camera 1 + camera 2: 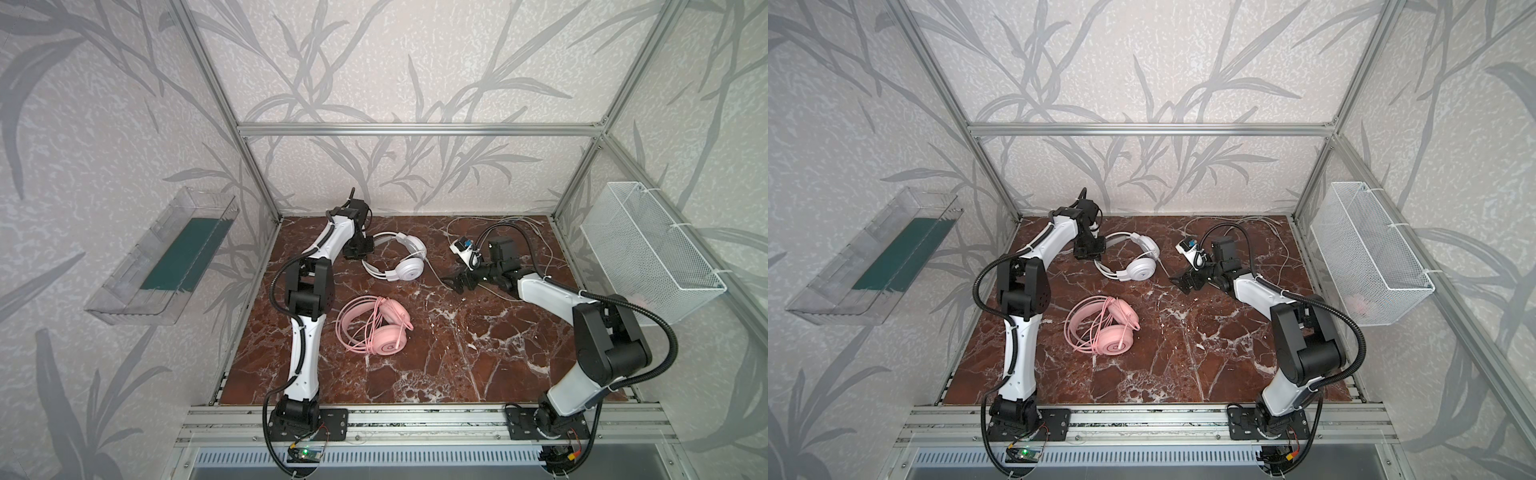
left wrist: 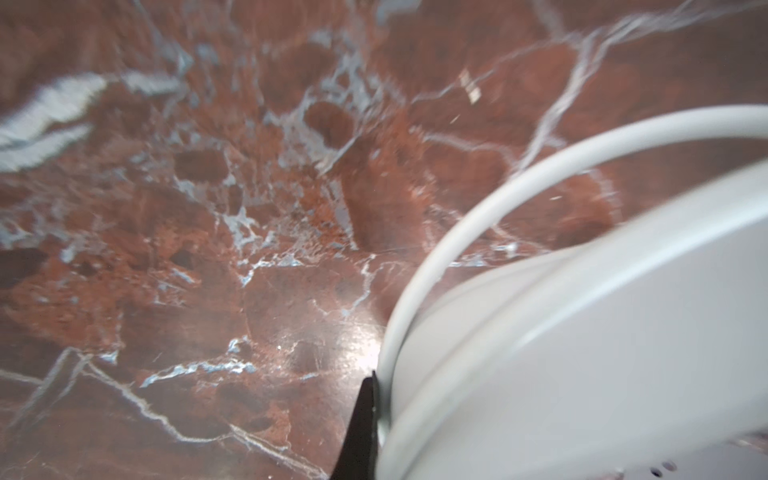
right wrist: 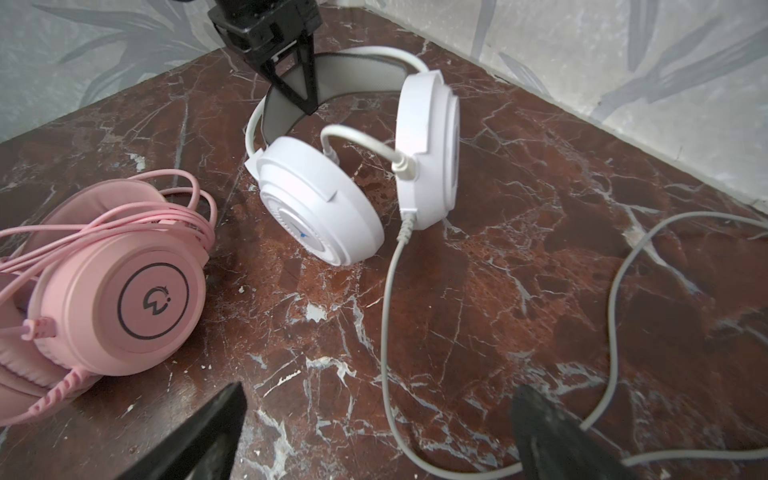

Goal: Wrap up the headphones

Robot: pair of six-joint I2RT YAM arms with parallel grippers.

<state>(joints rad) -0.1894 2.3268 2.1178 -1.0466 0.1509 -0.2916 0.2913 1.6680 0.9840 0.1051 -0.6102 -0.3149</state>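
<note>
At the back of the surface (image 1: 457, 357), my left hand (image 1: 361, 254) is clamped shut on the headband (image 3: 361, 66) of the white headset (image 1: 409, 266). My right hand (image 1: 457, 284) hangs spread wide over its loose cable (image 3: 386, 332). The pink headset (image 1: 384, 340) lies nearer the front, its cord (image 3: 124, 216) heaped on it.

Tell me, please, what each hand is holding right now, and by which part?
The left hand is shut on the white headphones, gripping the headband. The right hand is open and holds nothing.
</note>
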